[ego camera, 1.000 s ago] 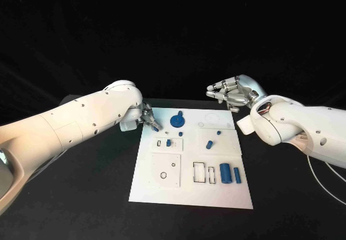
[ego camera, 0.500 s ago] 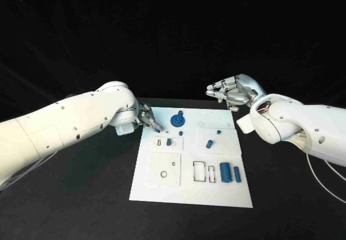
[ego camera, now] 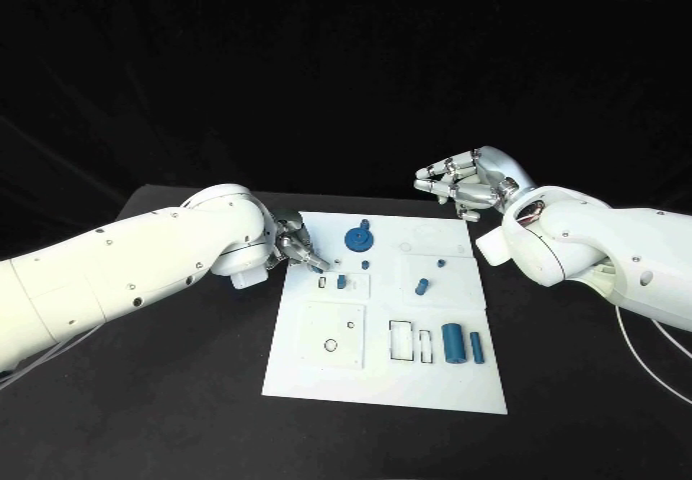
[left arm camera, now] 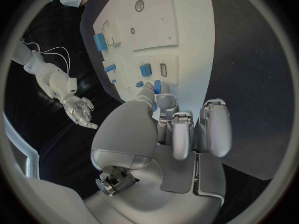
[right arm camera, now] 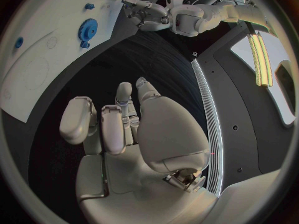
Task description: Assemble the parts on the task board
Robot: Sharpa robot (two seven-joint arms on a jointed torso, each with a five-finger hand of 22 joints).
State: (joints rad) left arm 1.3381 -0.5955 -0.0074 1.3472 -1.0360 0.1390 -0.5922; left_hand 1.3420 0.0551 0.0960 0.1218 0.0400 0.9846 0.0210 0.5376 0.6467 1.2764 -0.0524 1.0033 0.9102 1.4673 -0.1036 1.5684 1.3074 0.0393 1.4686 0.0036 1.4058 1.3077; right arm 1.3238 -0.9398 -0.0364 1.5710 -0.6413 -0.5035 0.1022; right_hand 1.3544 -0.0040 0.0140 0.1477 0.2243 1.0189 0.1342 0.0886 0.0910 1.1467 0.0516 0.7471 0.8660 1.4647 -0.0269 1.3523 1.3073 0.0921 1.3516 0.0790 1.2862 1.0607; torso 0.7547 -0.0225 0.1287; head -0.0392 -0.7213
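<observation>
Left hand [ego camera: 293, 247] down at far-left edge of white board [ego camera: 382, 385], fingertips [left arm camera: 149, 90] pinching small blue peg [left arm camera: 157, 87], other fingers curled back. Peg held just beside the small raised plate carrying a slot and another blue block [ego camera: 342, 282]. Looks like mid-placement: peg being carried to a seat in that plate or the hole next to it. Exact target hole too small to tell.

Right hand [ego camera: 464, 182] parked off the board's far-right corner, above black table [ego camera: 173, 420], fingers loosely curled, holding nothing, not touching anything.

Rest of parts on board: blue gear [ego camera: 358, 238] near far edge, small stud [ego camera: 365, 265] just below it, two small pieces [ego camera: 421, 287] mid-board, fat cylinder [ego camera: 453, 343] and thin bar [ego camera: 476, 347] side by side at right, next to empty rectangular cut-outs. Round hole in near-left plate empty. Judged: assembly early, most parts loose.

Next move, as a guess: line peg up over its seat, keep it upright, press straight down, then release without dragging it out. Risk: peg tilts in pinch and jams at the hole's lip, or fingers nudge neighbouring block.

Surface: matte black table, board lying flat, square to robot. Room dark all round; lit strip and panels visible in right wrist view.
</observation>
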